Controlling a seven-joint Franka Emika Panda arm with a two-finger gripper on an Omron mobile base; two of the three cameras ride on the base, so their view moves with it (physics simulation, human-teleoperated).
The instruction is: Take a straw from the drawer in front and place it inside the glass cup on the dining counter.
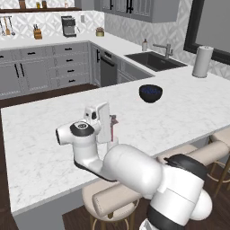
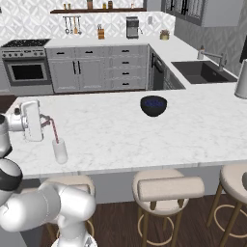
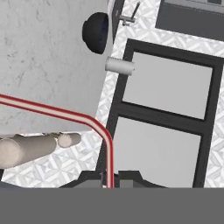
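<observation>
Straw (image 2: 53,130) is being held in the clenched gripper (image 2: 44,120), its bent upper end pinched there, while its lower end is slanting down into the glass cup (image 2: 60,151) standing on the bench (image 2: 144,130).

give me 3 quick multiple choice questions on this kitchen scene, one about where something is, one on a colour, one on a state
1. Where does the glass cup stand?
A. in the sink
B. on the dining counter near its stool-side edge
C. on a stool

2. What colour is the bowl?
A. dark blue-black
B. yellow
C. white

3. What is the gripper doing?
A. open, holding nothing
B. shut on the bowl
C. shut on the straw

Answers:
1 B, the right base view shows the cup on the marble top by the near edge.
2 A, it looks dark in both base views.
3 C, the striped straw runs from between the fingertips down into the cup.
</observation>
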